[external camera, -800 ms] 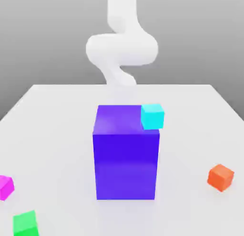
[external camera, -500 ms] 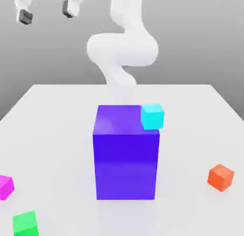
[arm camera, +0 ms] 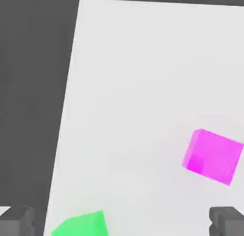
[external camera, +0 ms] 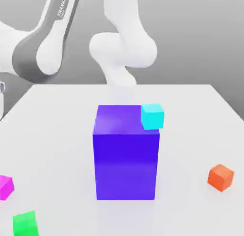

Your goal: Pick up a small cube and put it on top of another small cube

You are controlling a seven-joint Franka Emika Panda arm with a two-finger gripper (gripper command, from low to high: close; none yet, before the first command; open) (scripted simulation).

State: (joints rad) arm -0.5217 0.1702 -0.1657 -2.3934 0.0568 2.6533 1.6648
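Several small cubes lie on the white table (external camera: 190, 111). A magenta cube (external camera: 5, 187) (arm camera: 212, 156) and a green cube (external camera: 25, 223) (arm camera: 81, 224) sit near the front on the exterior view's left. An orange cube (external camera: 220, 177) sits at the right. A cyan cube (external camera: 152, 116) shows at the far right top corner of the tall blue block (external camera: 126, 159); I cannot tell whether it rests on the block or stands behind it. My gripper (arm camera: 121, 223) hangs open above the table's left edge, over the green and magenta cubes, with nothing between its fingers (arm camera: 228, 220).
The tall blue block stands mid-table and is far bigger than the cubes. My arm (external camera: 43, 44) reaches from the base (external camera: 124, 49) at the back across to the exterior view's left. The table's left edge (arm camera: 64, 116) drops to dark floor.
My arm has swung down and toward the exterior view's left, and a large link now covers the upper left. The fingers seen at the top left earlier have passed the left border. No cube has moved.
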